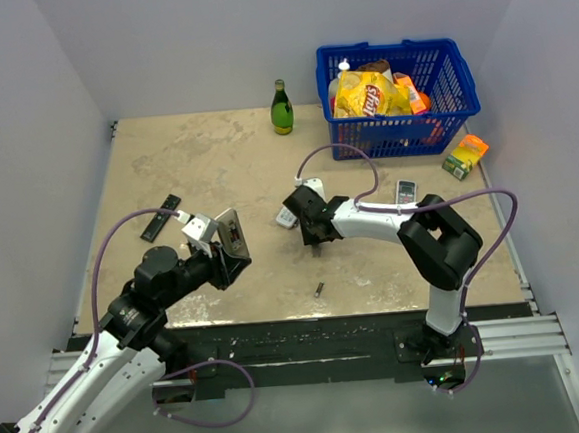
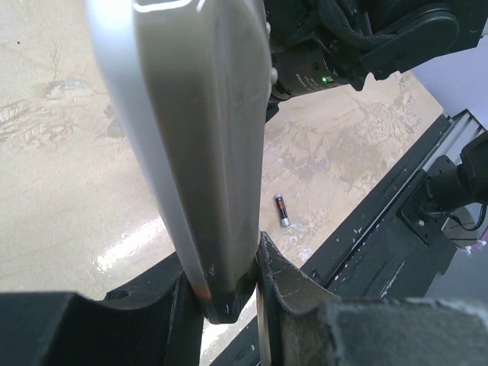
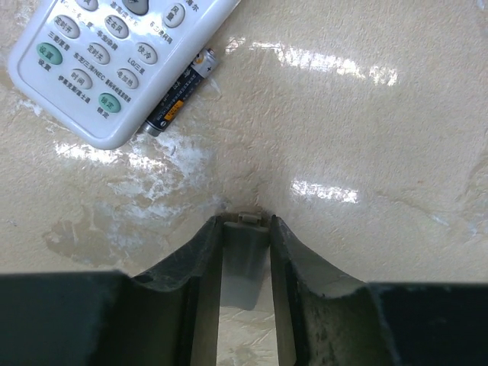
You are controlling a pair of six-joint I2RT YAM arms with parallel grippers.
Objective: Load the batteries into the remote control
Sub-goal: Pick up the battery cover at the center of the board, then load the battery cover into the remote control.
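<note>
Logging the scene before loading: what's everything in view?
grey-backed rectangular remote control: one, grey, in left jaws
thin dark cylindrical batteries: two, dark, front edge and beside a white remote
white button-faced remotes: two, white, centre and right
flat black strip: one, black, left
green glass bottle: one, green, far centre
blue plastic basket: one, blue, far right
small carton: one, orange-green, beside basket
small flat grey piece: one, grey, in right jaws
arms: two, black-white, near edge

We see a green bottle (image 1: 281,108) far on the worktop (image 1: 215,162), blue basket (image 1: 404,135) of snack bags far right, orange carton (image 1: 465,156) beside it, white remote (image 1: 406,192) nearer, another white remote (image 1: 288,217) mid-worktop, black strip (image 1: 161,218) left.
</note>
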